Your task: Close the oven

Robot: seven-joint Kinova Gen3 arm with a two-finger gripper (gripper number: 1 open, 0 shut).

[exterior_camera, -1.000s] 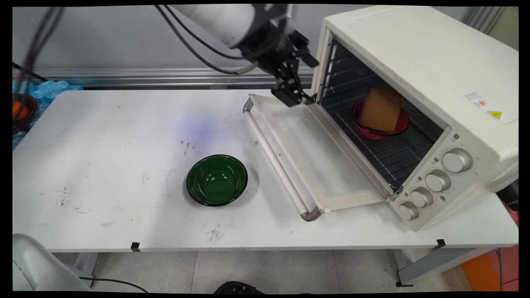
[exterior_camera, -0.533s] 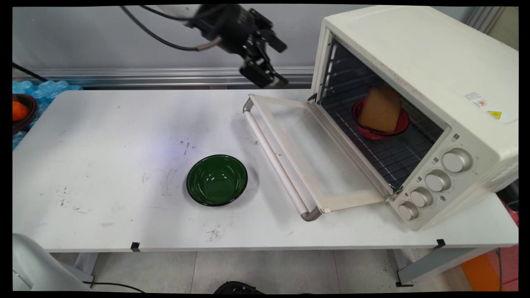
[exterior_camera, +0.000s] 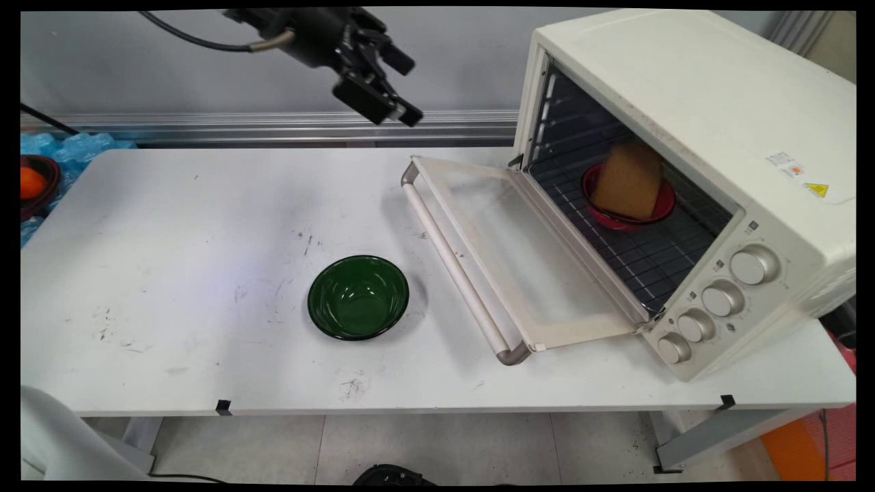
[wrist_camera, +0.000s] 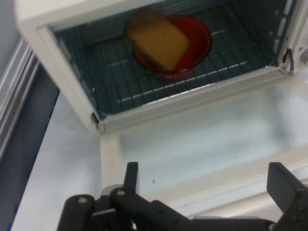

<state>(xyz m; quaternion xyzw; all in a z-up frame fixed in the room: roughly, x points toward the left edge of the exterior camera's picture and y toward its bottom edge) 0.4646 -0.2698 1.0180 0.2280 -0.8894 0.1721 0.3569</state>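
Observation:
My gripper hangs high above the table's far side, left of the oven, open and empty; in the hand view its fingers stand wide apart around the gripper's middle. The cream toaster oven stands at the right with its door folded down flat. On its wire rack sits a red bowl holding a tan slice of bread, seen in the hand view as the red bowl and bread. A green bowl sits empty on the table.
The door's handle bar reaches out toward the green bowl. A dark bowl with an orange thing and blue packaging lie beyond the table's left end. An aluminium rail runs along the wall.
The gripper has drawn back from the oven's mouth, moving left and upward away from the door. The bowl with bread stays on the rack.

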